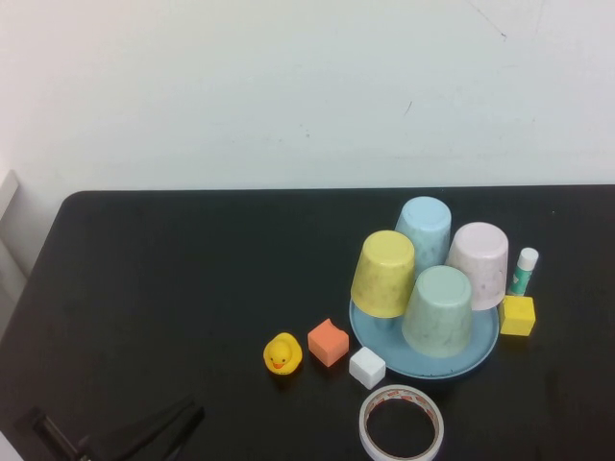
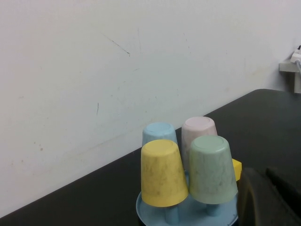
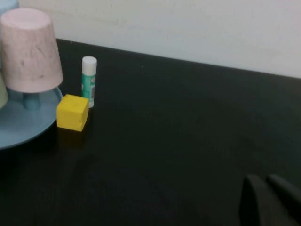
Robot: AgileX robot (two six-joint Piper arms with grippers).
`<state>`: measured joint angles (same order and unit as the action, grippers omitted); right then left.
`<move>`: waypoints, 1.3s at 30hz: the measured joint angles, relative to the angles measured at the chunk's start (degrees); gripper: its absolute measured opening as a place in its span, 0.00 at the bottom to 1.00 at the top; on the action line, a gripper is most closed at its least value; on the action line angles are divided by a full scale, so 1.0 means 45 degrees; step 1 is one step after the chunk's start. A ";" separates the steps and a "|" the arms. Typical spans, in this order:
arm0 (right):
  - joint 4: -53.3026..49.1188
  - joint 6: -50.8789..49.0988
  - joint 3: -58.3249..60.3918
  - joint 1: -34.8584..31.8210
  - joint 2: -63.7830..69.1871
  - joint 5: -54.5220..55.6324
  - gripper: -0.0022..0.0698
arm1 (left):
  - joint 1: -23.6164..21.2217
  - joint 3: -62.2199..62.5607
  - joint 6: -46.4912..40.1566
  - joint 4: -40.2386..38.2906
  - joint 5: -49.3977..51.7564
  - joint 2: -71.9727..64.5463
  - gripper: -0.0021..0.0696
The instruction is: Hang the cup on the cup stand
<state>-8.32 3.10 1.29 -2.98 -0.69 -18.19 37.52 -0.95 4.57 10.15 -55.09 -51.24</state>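
From above, my left gripper [image 1: 183, 415] lies at the lower left of the frame, a dark closed wedge high over the black table [image 1: 173, 279], fingers pressed together on nothing. My right gripper is out of that view; only its own wrist camera catches it, as dark fingertips [image 3: 263, 197] at the lower right of the frame, closed and empty.

The cup [image 1: 438, 310] sits upside down on a peg of the stand [image 1: 370, 336], right of centre in the high view, at the tray's near edge. The yellow cup [image 1: 384, 273] is just to its left, the blue cup [image 1: 424, 230] behind, the pink cup [image 1: 478, 264] to its upper right, all inverted on pegs.

The high view alone shows the duck [image 1: 282, 353], the orange block [image 1: 328, 342], the white block [image 1: 367, 367] touching the tray's near rim, and the tape roll [image 1: 402, 424] at the bottom edge. The yellow block [image 1: 517, 314] and glue stick [image 1: 524, 271] stand just right of the tray.

My left wrist view shows the blue pegs under the cups, hidden from above. My right wrist view shows the pink cup, part of the tray, the glue stick and the yellow block.

The cup is well apart from my left gripper, up and to the right of it in the high view. Neither gripper touches it.
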 joint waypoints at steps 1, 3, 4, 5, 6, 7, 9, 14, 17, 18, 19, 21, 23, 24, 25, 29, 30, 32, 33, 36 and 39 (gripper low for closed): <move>-0.0022 -0.0029 0.0000 0.0000 0.0000 -0.0053 0.03 | 0.0000 0.0000 0.0000 0.0000 0.0000 0.0000 0.03; -0.0027 -0.0080 0.0000 0.0000 0.0000 -0.0101 0.03 | 0.0000 0.0000 0.0000 0.0006 0.0000 0.0000 0.03; -0.0027 -0.0080 0.0000 0.0000 0.0000 -0.0101 0.03 | 0.0000 0.0000 0.0000 0.0006 0.0000 0.0000 0.03; -0.0052 -0.0080 0.0000 0.0000 0.0000 -0.0101 0.03 | 0.0000 0.0000 0.0000 0.0006 0.0000 0.0000 0.03; -0.0052 -0.0104 0.0000 0.0000 0.0000 -0.0101 0.03 | 0.0000 0.0000 0.0000 0.0006 0.0000 0.0000 0.03; -0.0052 -0.0104 0.0000 0.0000 0.0000 -0.0101 0.03 | 0.0000 0.0000 0.0000 0.0006 0.0000 0.0000 0.03; -0.0052 -0.0104 0.0000 0.0000 0.0000 -0.0101 0.03 | 0.0000 0.0000 0.0000 0.0027 0.0000 0.0000 0.03; -0.0052 -0.0104 0.0000 0.0000 0.0000 -0.0109 0.03 | 0.0000 0.0000 0.0000 0.0027 0.0020 0.0000 0.03; -0.0052 -0.0104 0.0000 0.0000 0.0000 -0.0109 0.03 | 0.0000 0.0000 0.0000 0.0027 0.0059 0.0000 0.03; -0.0052 -0.0122 0.0000 0.0000 0.0000 -0.0131 0.03 | 0.0000 0.0000 0.0000 0.0027 0.0079 0.0000 0.03; -0.0052 -0.0122 0.0000 0.0000 0.0000 -0.0130 0.03 | 0.0000 0.0000 0.0000 0.0027 0.0088 0.0000 0.03; -0.0052 -0.0130 0.0000 0.0000 0.0000 -0.0130 0.03 | 0.0000 0.0000 0.0000 0.0027 0.0109 0.0000 0.03; -0.0052 -0.0130 0.0000 0.0000 0.0000 -0.0130 0.03 | 0.0000 0.0000 0.0000 0.0027 0.0109 0.0000 0.03; -0.0052 -0.0130 0.0000 0.0000 0.0000 -0.0130 0.03 | 0.0000 0.0000 0.0000 0.0027 0.0109 0.0000 0.03; -0.0052 -0.0130 0.0000 0.0000 0.0000 -0.0130 0.03 | 0.0000 0.0000 0.0000 0.0027 0.0146 0.0000 0.03; -0.0052 -0.0130 0.0000 0.0000 0.0000 -0.0130 0.03 | 0.0000 0.0000 -0.0519 0.0027 0.0690 0.0000 0.03; -0.0052 -0.0130 0.0000 0.0000 0.0000 -0.0130 0.03 | 0.0000 0.0000 -0.0944 0.0027 0.0814 0.0000 0.03; -0.0052 -0.0130 0.0000 0.0000 0.0000 -0.0130 0.03 | 0.0000 0.0000 -0.1757 0.0027 0.0939 0.0000 0.03; -0.0052 -0.0130 0.0000 0.0000 0.0000 -0.0130 0.03 | 0.0000 0.0000 -0.2222 0.0000 0.0947 0.0000 0.03; -0.0052 -0.0130 0.0000 0.0000 0.0000 -0.0130 0.03 | 0.0000 0.0000 -0.3483 -0.0522 0.0965 0.0052 0.03; -0.0052 -0.0130 0.0000 0.0000 0.0000 -0.0157 0.03 | 0.0000 0.0000 -0.3806 -0.2255 0.1088 0.0381 0.03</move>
<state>-8.55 2.52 1.29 -2.98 -0.69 -18.90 37.52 -0.95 -12.56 0.00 -50.19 -49.52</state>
